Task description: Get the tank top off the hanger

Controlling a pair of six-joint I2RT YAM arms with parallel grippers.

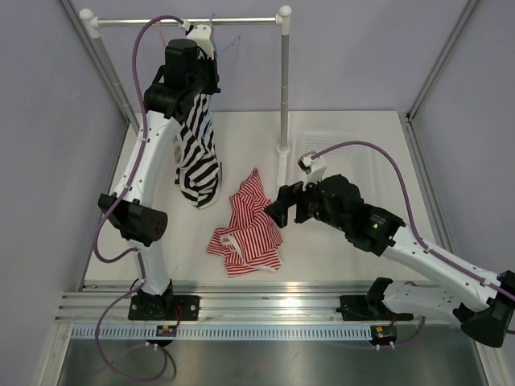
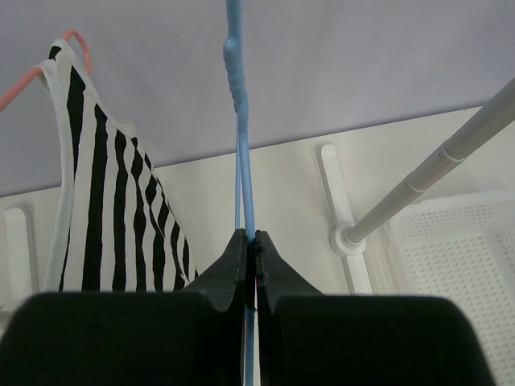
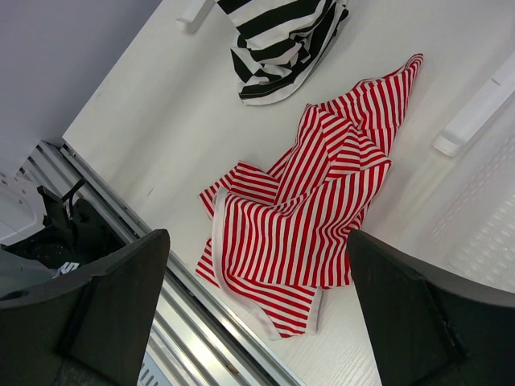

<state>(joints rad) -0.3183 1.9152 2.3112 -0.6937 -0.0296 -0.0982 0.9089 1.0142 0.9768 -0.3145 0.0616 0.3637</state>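
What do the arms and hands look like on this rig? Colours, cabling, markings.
Left arm and right arm: white links, black joint housings, a looping purple cable each. Left hand and right hand: black wedge-shaped fingers. Small green light on the right arm.

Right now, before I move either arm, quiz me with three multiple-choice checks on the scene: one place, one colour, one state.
1. Where is the tank top?
A. on the hanger
B. crumpled on the table
C. held by the right gripper

2. What colour is the hanger that the left gripper holds?
A. pink
B. light blue
C. black

3. How do the right gripper's jaws stand?
A. open
B. shut on the tank top
C. shut on the hanger

Answers:
1. B, it lies loose on the table, off the hanger.
2. B, the left jaws pinch a light-blue rod.
3. A, the right wrist view shows the jaws wide apart above the cloth.
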